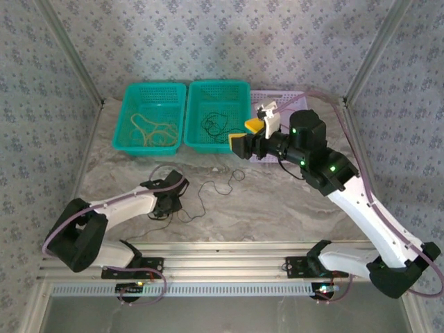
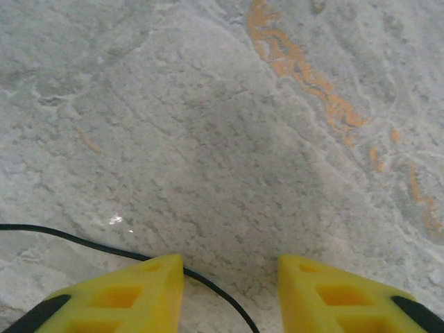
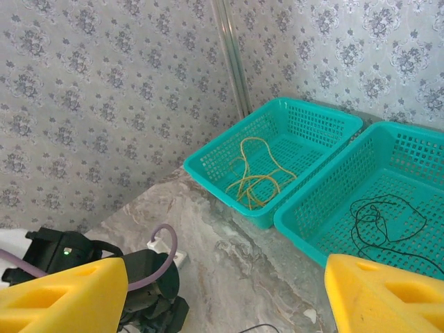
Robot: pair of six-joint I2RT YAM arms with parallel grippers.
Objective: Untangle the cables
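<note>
My left jaws [image 2: 229,291] sit low over the surface [image 1: 277,208]. They are parted by a moderate gap and clamp nothing. The loose black cable [image 2: 104,246] lies flat on the surface, passes under the yellow finger [image 2: 163,277] on the left of the wrist view and comes out into the gap. From above I see it trail off toward the middle of the surface.

My right jaws [image 3: 225,291] hang raised by the front right corner of the right green basket [image 1: 239,87]. They are spread wide and hold nothing.

The left green basket [image 1: 132,142] stands side by side with the right one along the back of the surface. It has the yellow cable [image 3: 253,177] coiled in it. The right one has a second black cable [image 3: 378,215] looped on its floor. A pale purple basket [image 1: 288,96] stands just to the right, and my right arm [image 1: 312,146] covers most of it from above. In the right wrist view I see the left arm [image 3: 62,257] low on the surface, with its mauve hose looping over it.

The surface is grey marble-patterned, with orange veins [image 2: 298,69] close under the left jaws. The walls [image 1: 208,35] are papered in a grey floral print. Metal posts [image 1: 69,48] stand at the corners, and a metal rail [image 1: 229,267] runs along the near edge.
</note>
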